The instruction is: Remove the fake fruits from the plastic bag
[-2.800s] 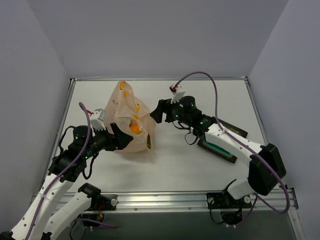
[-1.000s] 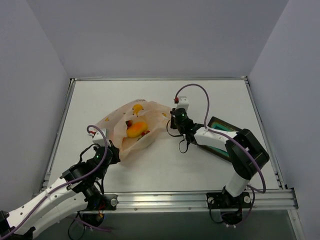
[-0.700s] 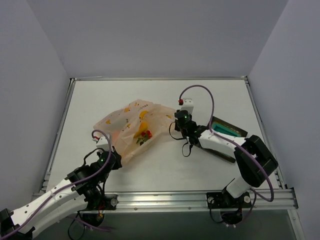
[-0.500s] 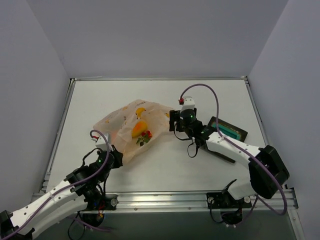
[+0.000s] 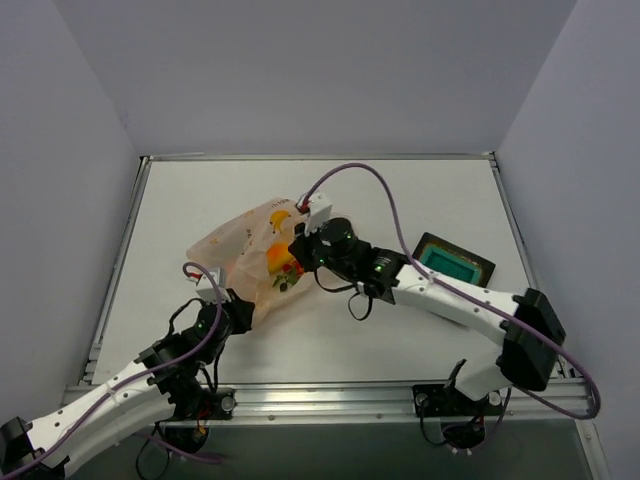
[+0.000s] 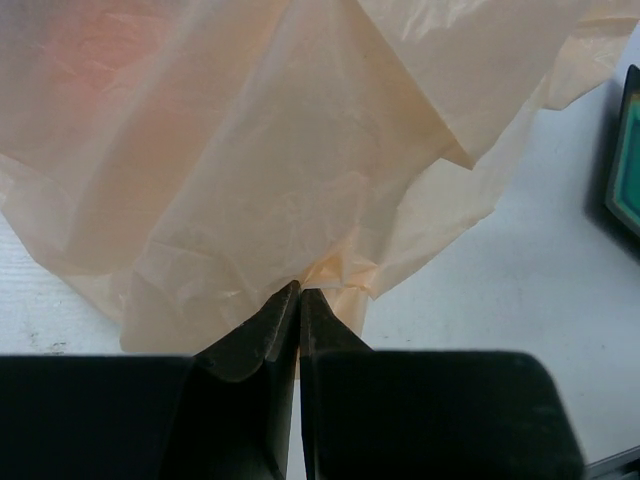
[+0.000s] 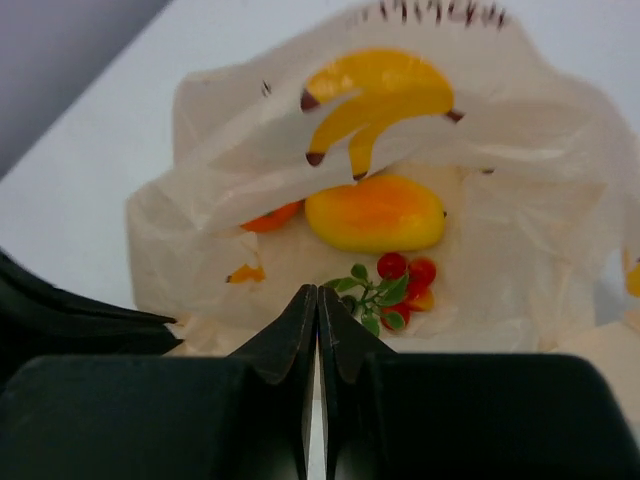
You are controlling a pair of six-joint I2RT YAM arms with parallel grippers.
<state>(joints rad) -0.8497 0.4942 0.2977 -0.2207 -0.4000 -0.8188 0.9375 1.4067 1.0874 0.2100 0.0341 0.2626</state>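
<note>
A square dark teal tray (image 5: 455, 265) with a black rim lies at an angle right of centre on a white table (image 5: 200, 190). Pale grey walls (image 5: 320, 70) stand on three sides, and a metal rail (image 5: 330, 398) runs along the table's lower edge.

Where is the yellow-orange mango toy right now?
In the right wrist view, the glossy yellow-orange plastic mango lies inside the crinkly peach banana-print bag, right beside the small red berries with green leaves.

plastic bag (image 5: 225, 245) on the table (image 5: 400, 190), fake fruits (image 7: 375, 213) inside it — tray (image 5: 455, 263) well apart on its right
</note>
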